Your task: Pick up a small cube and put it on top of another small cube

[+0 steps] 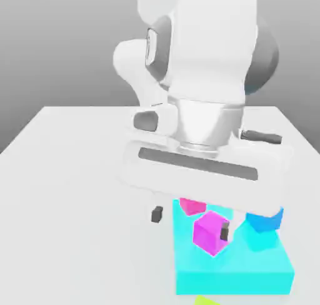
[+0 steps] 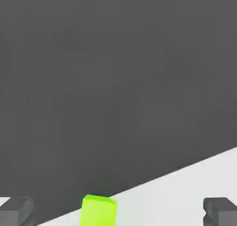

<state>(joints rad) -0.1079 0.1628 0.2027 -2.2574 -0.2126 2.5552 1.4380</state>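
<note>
The small lime-green cube (image 2: pixel 98 211) lies on the white table, and a sliver of this lime-green cube (image 1: pixel 206 300) shows at the exterior view's bottom edge, in front of a cyan slab (image 1: pixel 250 269). My gripper (image 1: pixel 190 223) hangs open over the slab with nothing between its dark fingertips (image 1: pixel 156 214). A magenta cube (image 1: pixel 209 234) sits on the slab beside one fingertip. A blue cube (image 1: pixel 265 220) stands on the slab toward the exterior view's right. In the hand view the gripper (image 2: pixel 118 212) is spread wide, and the lime-green cube sits between the fingertips (image 2: pixel 16 211), touching neither.
A second pink-magenta block (image 1: pixel 192 205) sits on the slab, half hidden under the hand. The white table (image 1: pixel 75 172) stretches toward the exterior view's left. The table's edge (image 2: pixel 185 169) runs against a dark grey floor in the hand view.
</note>
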